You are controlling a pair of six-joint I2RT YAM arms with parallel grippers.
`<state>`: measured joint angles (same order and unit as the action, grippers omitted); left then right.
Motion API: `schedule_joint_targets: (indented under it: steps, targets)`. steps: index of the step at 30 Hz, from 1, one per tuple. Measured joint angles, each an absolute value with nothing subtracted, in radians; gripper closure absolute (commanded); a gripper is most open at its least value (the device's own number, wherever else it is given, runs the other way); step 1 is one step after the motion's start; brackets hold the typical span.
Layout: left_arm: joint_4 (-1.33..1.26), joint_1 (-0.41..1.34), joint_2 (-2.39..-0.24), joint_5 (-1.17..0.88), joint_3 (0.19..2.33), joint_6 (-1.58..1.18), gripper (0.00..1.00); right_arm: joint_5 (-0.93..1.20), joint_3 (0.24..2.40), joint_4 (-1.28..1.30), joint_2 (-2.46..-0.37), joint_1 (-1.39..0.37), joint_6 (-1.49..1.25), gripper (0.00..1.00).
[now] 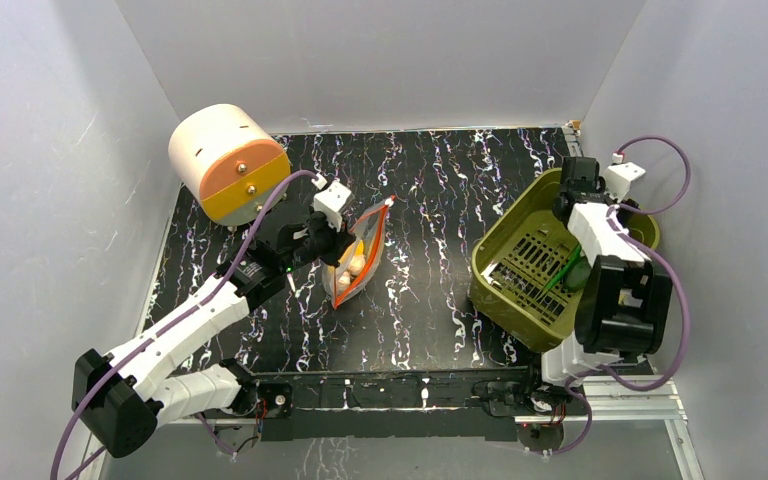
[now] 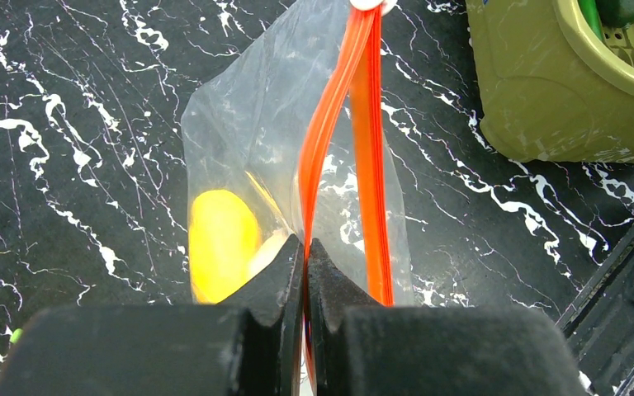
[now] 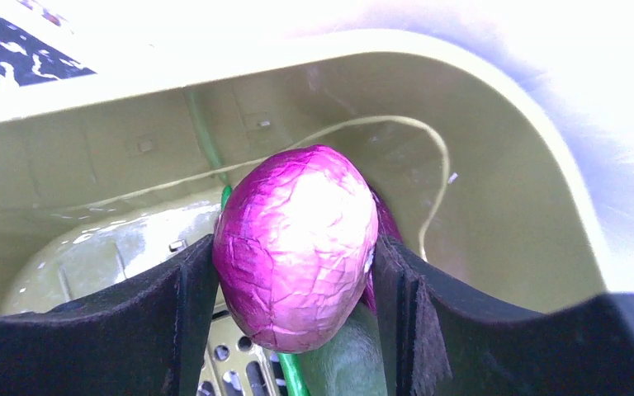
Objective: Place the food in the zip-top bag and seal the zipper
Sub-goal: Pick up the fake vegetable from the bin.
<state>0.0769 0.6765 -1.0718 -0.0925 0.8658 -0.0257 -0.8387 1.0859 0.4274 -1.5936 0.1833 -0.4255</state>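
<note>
The clear zip-top bag (image 1: 360,262) stands on edge on the black marbled table, its mouth parted. My left gripper (image 2: 305,247) is shut on one side of the orange-red zipper (image 2: 355,124); the other strip bows away to the right. A yellow oval food (image 2: 221,243) and a small beige lump (image 2: 268,252) lie inside the bag (image 2: 248,140). My right gripper (image 3: 293,272) reaches down into the olive basket (image 3: 495,165), both fingers pressed against a pink-purple round piece (image 3: 297,239). A green stem (image 3: 293,375) and a dark green piece (image 3: 338,363) lie under it.
The olive slotted basket (image 1: 505,280) sits tilted at the right of the table, with my right arm (image 1: 615,300) over it. A cream and orange cylinder (image 1: 228,163) stands at the back left. White walls close in three sides. A metal rail (image 1: 390,385) runs along the near edge.
</note>
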Motion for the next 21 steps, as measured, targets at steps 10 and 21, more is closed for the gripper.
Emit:
schedule_joint_targets:
  steps: [10, 21]
  targets:
    - [0.076, 0.677, -1.071, -0.089, 0.866, -0.034, 1.00, -0.795, 1.100, 0.521, -1.382, 0.088, -0.482, 0.55]
    - [0.076, 0.677, -1.072, -0.086, 0.866, -0.075, 1.00, -0.709, 1.276, 0.647, -1.273, -0.129, -0.534, 0.55]
